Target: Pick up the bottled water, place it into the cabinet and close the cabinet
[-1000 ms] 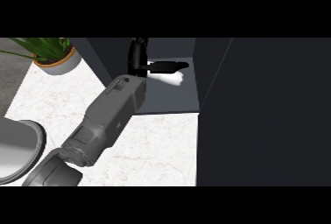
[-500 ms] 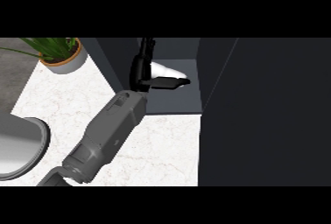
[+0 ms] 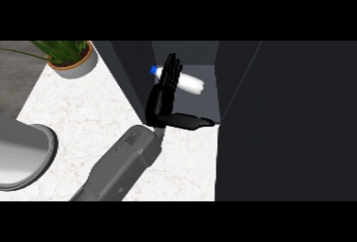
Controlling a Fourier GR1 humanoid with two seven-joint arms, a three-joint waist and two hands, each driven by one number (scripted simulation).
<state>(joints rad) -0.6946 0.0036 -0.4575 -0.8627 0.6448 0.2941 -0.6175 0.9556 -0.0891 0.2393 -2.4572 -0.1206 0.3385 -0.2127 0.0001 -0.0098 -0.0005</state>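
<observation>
My left hand point(image 3: 162, 101) is spread wide beside the white blue-capped plastic water bottle point(image 3: 187, 81), which lies inside the dark cabinet point(image 3: 241, 85).

Counter point(image 3: 83, 118) white marbled, matt; cabinet point(image 3: 279, 118) dark matt; hand point(image 3: 166, 97) black.

Left hand point(image 3: 165, 97) open, fingers straight

Single head view only, nothing to cross-check against. Looks steeply down on the marble counter point(image 3: 83, 118) from the robot's side, forearm entering from the lower edge, left of centre. Fairly close range. Frame runs from a potted plant point(image 3: 70, 56) at upper left to the dark cabinet point(image 3: 279, 118) filling the right half, its opening at upper centre.
</observation>
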